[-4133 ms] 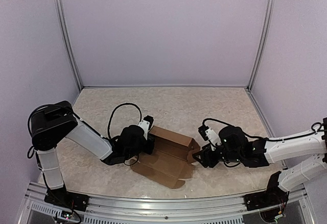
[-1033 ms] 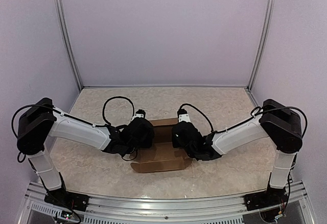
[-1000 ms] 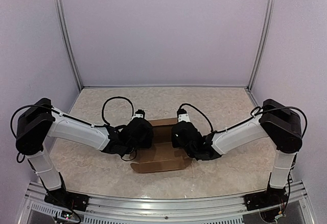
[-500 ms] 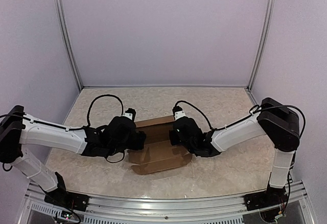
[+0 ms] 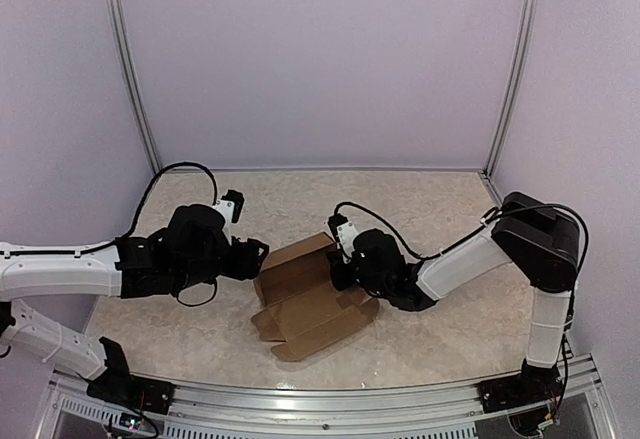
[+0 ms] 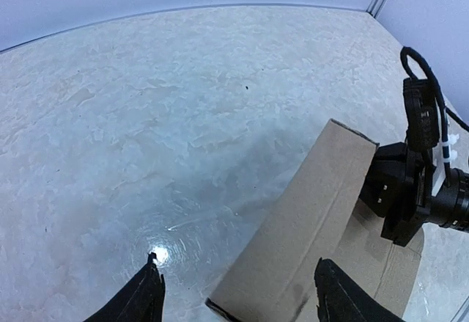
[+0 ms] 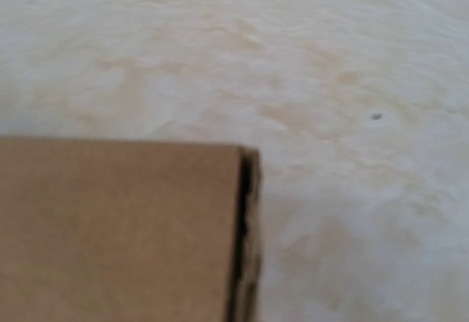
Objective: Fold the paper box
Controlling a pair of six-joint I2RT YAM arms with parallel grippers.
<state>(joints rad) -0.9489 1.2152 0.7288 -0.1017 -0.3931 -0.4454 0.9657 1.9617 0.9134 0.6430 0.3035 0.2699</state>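
The paper box (image 5: 312,304) is a brown cardboard sheet, partly folded, lying askew at the table's middle with its back wall raised. My left gripper (image 5: 255,252) hovers open just left of the box's left end. In the left wrist view, the wall's near end (image 6: 308,227) shows between the two dark fingertips (image 6: 150,296). My right gripper (image 5: 338,259) sits against the right end of the raised wall. Its fingers are hidden in the right wrist view, where blurred cardboard (image 7: 117,227) fills the lower left. The left wrist view shows the right gripper (image 6: 394,190) against the wall's far end.
The marbled tabletop (image 5: 420,209) is bounded by pale purple walls and metal corner posts (image 5: 130,79). An aluminium rail (image 5: 320,399) runs along the near edge. Black cables loop over both wrists.
My left arm has pulled back to the left, off the box, and its gripper has opened wider. The box has turned, and its left end now points toward the left gripper. The right gripper stays at the wall.
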